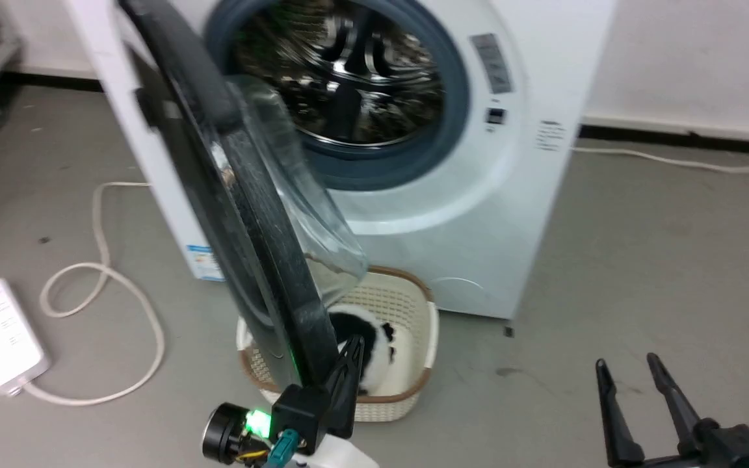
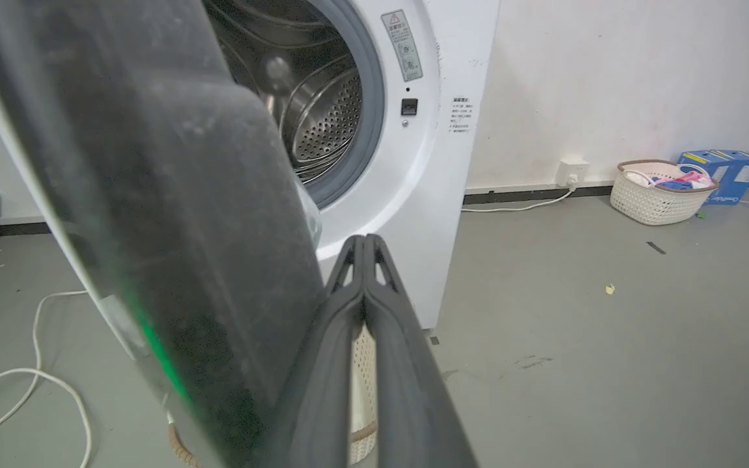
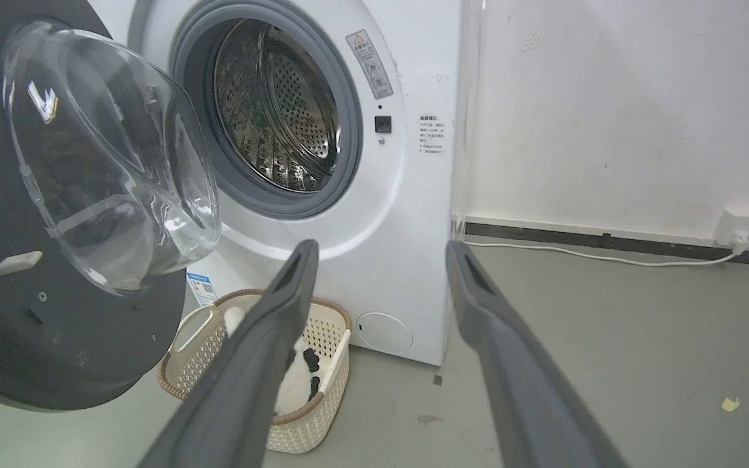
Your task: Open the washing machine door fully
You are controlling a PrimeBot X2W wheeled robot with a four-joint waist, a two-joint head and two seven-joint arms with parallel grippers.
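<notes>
One door [image 1: 269, 250] ajar, two baskets [image 1: 430, 325] [image 2: 654, 201]

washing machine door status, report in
Left end effector shut, beside lower rim of washing machine door. Right end effector open, clear of it. Door stands wide, drum exposed. Laundry basket on floor under door.

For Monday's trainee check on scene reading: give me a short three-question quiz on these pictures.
1. True or false: the round glossy black washing machine door is shut against the big white washing machine.
2. The cream perforated plastic basket before the machine holds: A) a black-and-white soft item; B) bottles; C) nothing.
3. Fill in: the right end effector's fingers stand ___.
Key: 1 false; 2 A; 3 open.
</notes>
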